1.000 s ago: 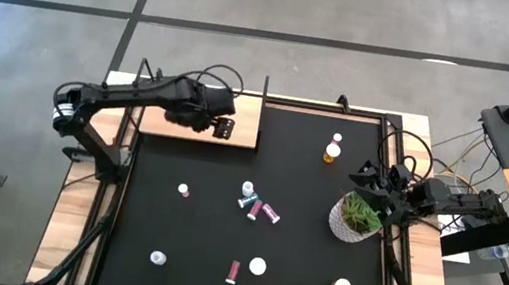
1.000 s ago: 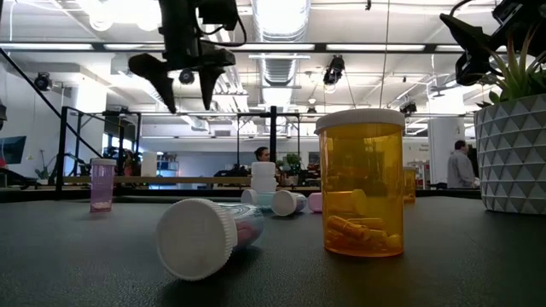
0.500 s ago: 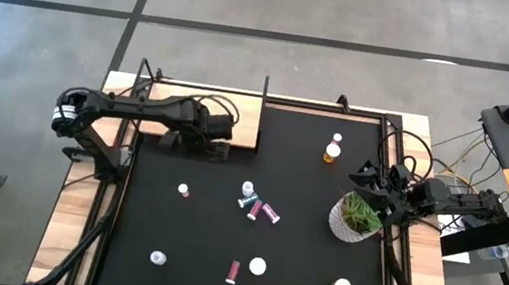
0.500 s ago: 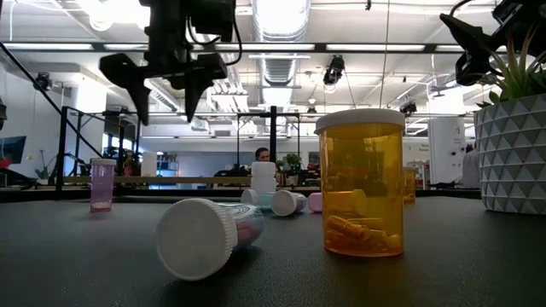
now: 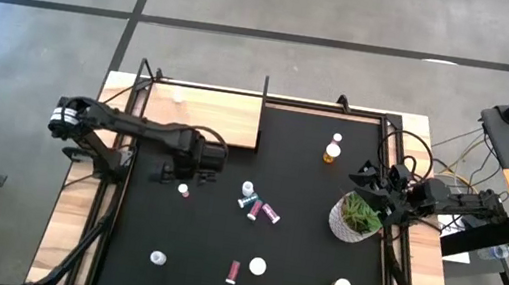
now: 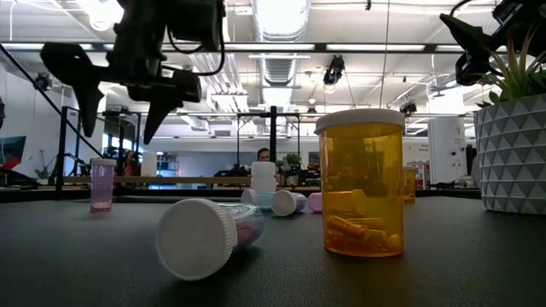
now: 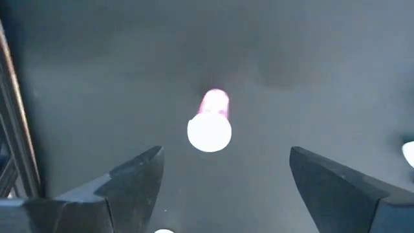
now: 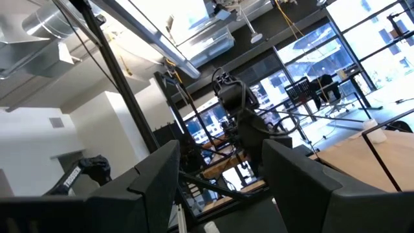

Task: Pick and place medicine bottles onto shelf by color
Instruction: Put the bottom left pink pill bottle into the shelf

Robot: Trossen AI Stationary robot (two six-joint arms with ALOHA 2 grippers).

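**Left gripper over a pink bottle**

About a dozen bottles show from above: most on the black mat [image 5: 221, 229], one on the wooden shelf [image 5: 200, 114]. The left gripper [image 7: 223, 184], fingers spread and empty, has moved off the shelf to hover above an upright pink bottle [image 5: 184, 191]. The right gripper [image 5: 368, 173], fingers parted, waits unmoved beside the potted plant [image 5: 355, 218].

The mat [image 5: 223, 219] was black and the shelf [image 5: 208, 115] pale tan wood. A pink bottle [image 7: 211, 120] had a white cap. Nearest in the low view stood an orange bottle [image 6: 360, 192], also white-capped. The pot [image 6: 512, 153] was white with a triangle pattern, its plant [image 5: 361, 212] green. Both arms were dark.
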